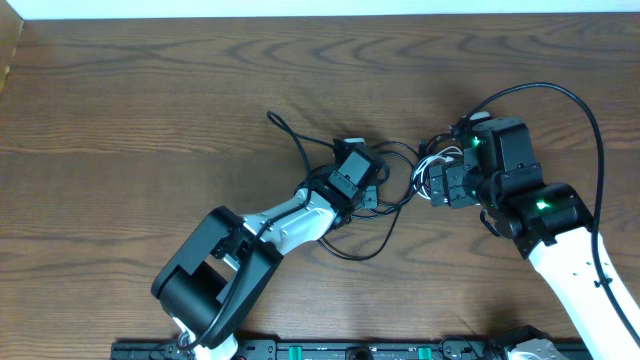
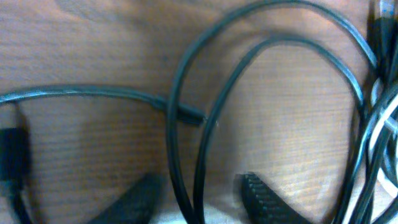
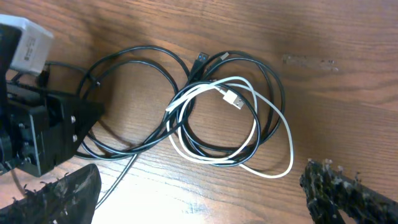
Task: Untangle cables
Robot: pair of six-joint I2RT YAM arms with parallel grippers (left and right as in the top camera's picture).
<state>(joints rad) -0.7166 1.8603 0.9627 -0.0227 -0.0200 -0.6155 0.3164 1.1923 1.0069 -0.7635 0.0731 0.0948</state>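
Note:
The cables (image 1: pixel 400 172) lie tangled on the wooden table between my two grippers. In the right wrist view several black cables (image 3: pixel 177 124) coil together with one white cable (image 3: pixel 273 174), whose small plug lies inside the coil. My left gripper (image 1: pixel 368 180) is low over the left side of the tangle. In the left wrist view its fingers (image 2: pixel 199 205) are apart, and two black cable strands (image 2: pixel 93 92) run loose between them. My right gripper (image 1: pixel 440 182) (image 3: pixel 205 199) is wide open and empty, just right of the coil.
A black loop (image 1: pixel 355 255) sags toward the front. The left gripper's body (image 3: pixel 37 137) fills the left of the right wrist view. Wooden table (image 1: pixel 150 110) stretches all around.

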